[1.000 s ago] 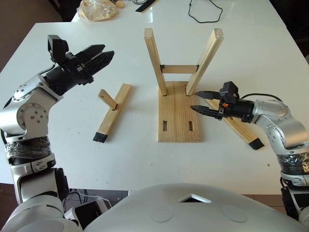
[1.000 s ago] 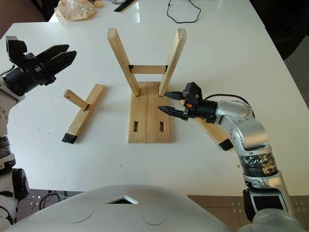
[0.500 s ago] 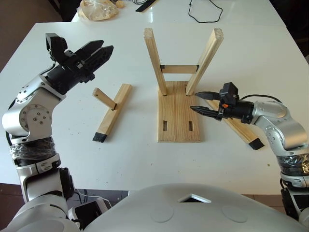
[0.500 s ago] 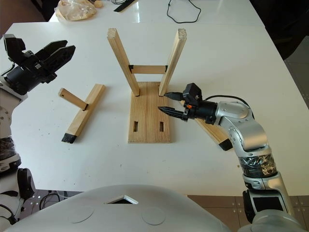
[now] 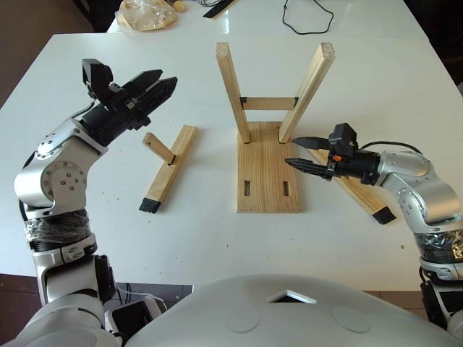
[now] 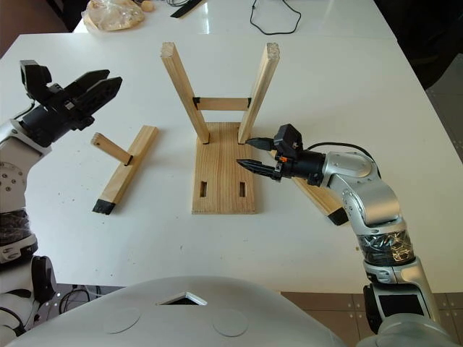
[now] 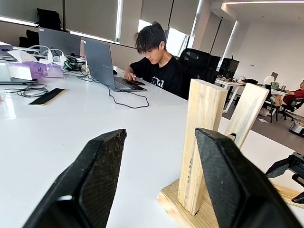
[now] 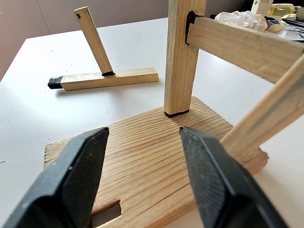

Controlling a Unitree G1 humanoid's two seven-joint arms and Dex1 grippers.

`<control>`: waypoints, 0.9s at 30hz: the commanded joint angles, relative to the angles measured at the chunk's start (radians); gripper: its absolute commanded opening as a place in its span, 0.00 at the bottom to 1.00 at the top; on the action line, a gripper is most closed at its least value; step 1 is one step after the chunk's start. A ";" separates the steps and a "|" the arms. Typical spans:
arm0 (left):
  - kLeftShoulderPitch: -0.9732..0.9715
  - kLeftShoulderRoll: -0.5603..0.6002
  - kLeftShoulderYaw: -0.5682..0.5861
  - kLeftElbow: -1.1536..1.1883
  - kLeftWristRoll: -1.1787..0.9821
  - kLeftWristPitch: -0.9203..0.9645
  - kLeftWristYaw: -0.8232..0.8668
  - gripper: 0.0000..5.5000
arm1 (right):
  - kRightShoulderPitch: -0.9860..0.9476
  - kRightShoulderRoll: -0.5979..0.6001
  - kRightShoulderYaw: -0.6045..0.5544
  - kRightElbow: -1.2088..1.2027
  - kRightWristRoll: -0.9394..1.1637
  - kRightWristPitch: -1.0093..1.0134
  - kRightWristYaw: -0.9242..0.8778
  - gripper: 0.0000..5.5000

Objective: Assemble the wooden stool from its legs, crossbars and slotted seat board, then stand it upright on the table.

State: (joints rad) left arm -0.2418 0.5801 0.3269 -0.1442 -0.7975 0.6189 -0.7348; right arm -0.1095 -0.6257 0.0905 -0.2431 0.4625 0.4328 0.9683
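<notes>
The slotted seat board (image 5: 266,170) lies flat mid-table with two legs (image 5: 231,88) standing up from its far end, joined by a crossbar (image 5: 268,103). Two empty slots (image 5: 247,189) show at its near end. To its left lies a loose leg (image 5: 168,169) with a short crossbar (image 5: 158,147) sticking up from it. Another loose leg (image 5: 356,189) lies to the right, partly under my right arm. My right gripper (image 5: 298,151) is open, hovering over the board's right edge. My left gripper (image 5: 155,84) is open, raised above the table beyond the left loose leg.
A crumpled plastic bag (image 5: 147,13) and a black cable (image 5: 307,18) lie at the table's far edge. In the left wrist view a person sits at a laptop (image 7: 104,64) on another table behind. White tabletop (image 5: 108,210) surrounds the parts.
My left gripper has shifted to the right and slightly down, closer to the loose leg's upright crossbar. That crossbar shifted a little. The right arm has stayed put.
</notes>
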 commanded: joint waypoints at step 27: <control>-0.017 -0.012 0.014 -0.009 -0.001 -0.009 0.054 0.49 | -0.029 -0.003 -0.005 0.003 -0.003 0.004 0.005 0.50</control>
State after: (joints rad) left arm -0.2492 0.5736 0.3325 -0.1722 -0.8046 0.6181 -0.6835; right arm -0.1238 -0.6259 0.0898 -0.2407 0.4626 0.4330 0.9718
